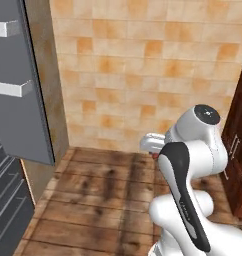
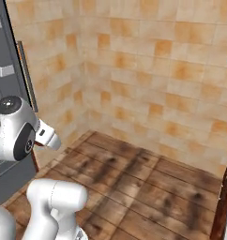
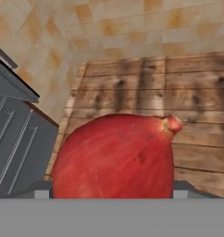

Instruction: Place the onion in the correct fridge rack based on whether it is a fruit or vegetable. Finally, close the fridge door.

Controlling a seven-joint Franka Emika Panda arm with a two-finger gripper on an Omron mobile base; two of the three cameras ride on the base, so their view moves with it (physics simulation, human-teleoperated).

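The onion, a red-maroon bulb with a small nub at its upper right, sits close up in the hand view, and my gripper is shut on it. Its fingers show on either side of the bulb. In the left base view the gripper hangs over the wooden floor beside my arm's elbow, with a sliver of red under it. The fridge door stands open at the left. The fridge rack is out of view.
Light-grey door bins jut from the open door. The dark grey fridge body lies to the left of the hand. A tiled wall closes the back and a dark wood cabinet stands at the right.
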